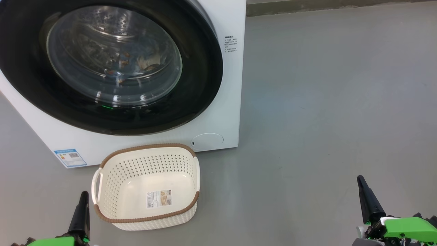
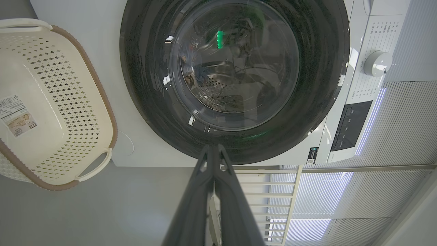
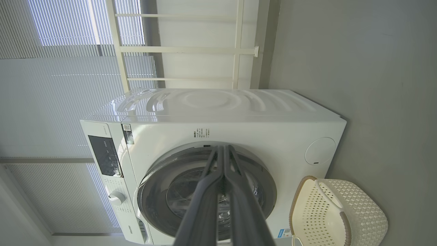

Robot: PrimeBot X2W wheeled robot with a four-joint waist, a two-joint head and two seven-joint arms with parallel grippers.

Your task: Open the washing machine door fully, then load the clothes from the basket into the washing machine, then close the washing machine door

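Observation:
The white washing machine (image 1: 225,112) stands at the upper left with its round black-rimmed door (image 1: 198,75) shut against its front. Through the glass I see the clothes (image 1: 143,63), pale fabric with orange spots, lying in the steel drum. The cream basket (image 1: 146,218) with a brown rim sits on the floor before the machine, holding nothing but its label sticker. My left gripper (image 1: 83,196) is shut at the lower left, just left of the basket. My right gripper (image 1: 361,181) is shut at the lower right, far from both. The door (image 2: 153,102) and basket (image 2: 99,102) show in the left wrist view, where the left gripper (image 2: 213,148) has its fingers pressed together.
Bare grey floor (image 1: 324,102) stretches to the right of the machine. A wall base (image 1: 324,7) runs along the far edge. The right wrist view has the washing machine (image 3: 239,112), its control panel (image 3: 104,155), the basket (image 3: 355,212), window blinds behind, and my right gripper (image 3: 223,150).

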